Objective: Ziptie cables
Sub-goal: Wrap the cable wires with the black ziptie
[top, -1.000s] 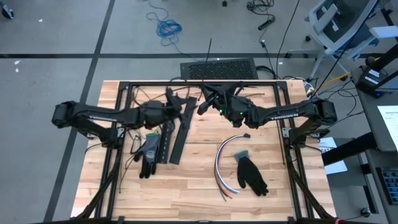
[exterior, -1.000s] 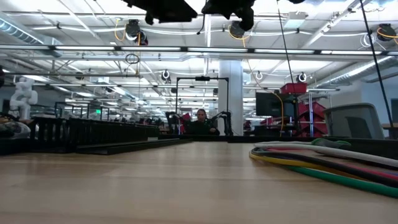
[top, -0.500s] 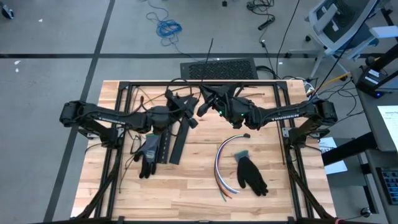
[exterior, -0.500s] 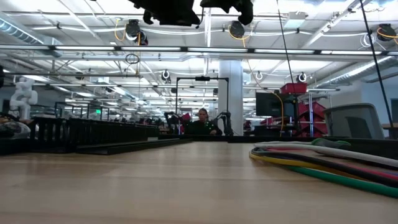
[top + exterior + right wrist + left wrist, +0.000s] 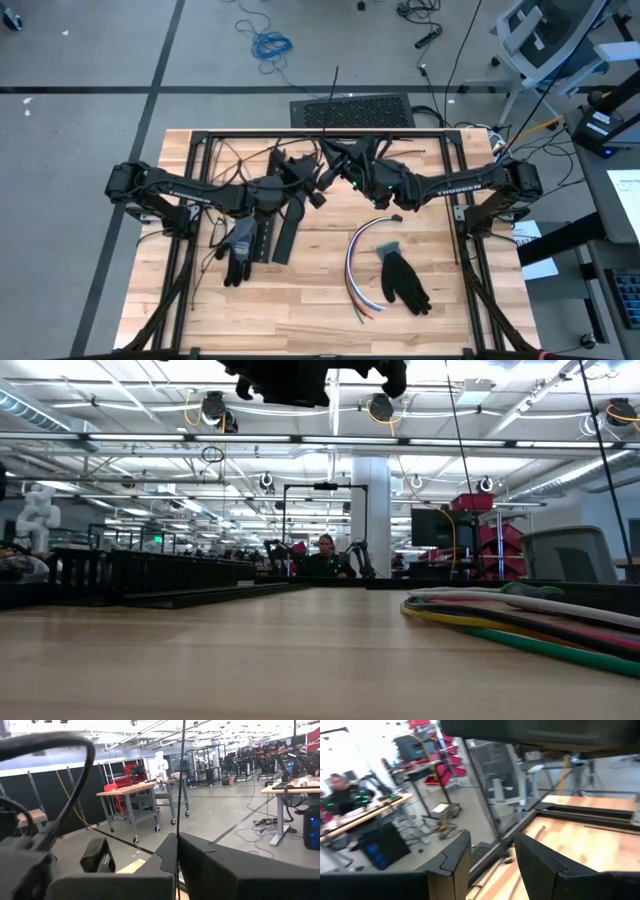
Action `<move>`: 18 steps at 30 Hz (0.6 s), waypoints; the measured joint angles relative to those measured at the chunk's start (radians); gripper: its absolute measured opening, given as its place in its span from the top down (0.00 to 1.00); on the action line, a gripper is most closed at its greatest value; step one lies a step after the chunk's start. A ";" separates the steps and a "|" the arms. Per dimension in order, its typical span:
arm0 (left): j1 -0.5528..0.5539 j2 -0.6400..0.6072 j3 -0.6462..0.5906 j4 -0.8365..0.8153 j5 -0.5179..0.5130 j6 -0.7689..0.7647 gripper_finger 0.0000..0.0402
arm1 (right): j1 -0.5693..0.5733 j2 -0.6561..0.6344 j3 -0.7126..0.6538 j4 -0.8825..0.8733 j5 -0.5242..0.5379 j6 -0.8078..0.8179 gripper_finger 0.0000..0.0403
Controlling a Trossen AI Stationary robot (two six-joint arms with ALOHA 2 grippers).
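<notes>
The cables (image 5: 362, 262) are lying loose in a curved bundle on the right half of the desk (image 5: 320, 310), just beside a black glove (image 5: 404, 281); both grippers are hanging well above the far centre of the desk, apart from the bundle. The left gripper (image 5: 312, 187) is showing its jaws parted, holding nothing; the right gripper (image 5: 333, 165) is pinching a thin black strand (image 5: 178, 795) between nearly closed jaws. Judged thin, light and limp, the wires are likely to splay; the bundle's mid-curve, where strands are running together, is looking the soundest hold.
</notes>
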 joint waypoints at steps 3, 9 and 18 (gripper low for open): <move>0.000 0.000 0.000 0.000 -0.030 0.000 0.63 | 0.006 0.000 0.000 0.004 0.000 0.000 1.00; 0.000 0.000 0.000 0.000 -0.029 -0.002 0.63 | 0.005 0.000 0.000 0.015 0.000 0.000 1.00; 0.000 0.000 0.000 0.048 -0.030 -0.002 0.63 | 0.005 0.000 0.000 0.021 -0.001 0.000 1.00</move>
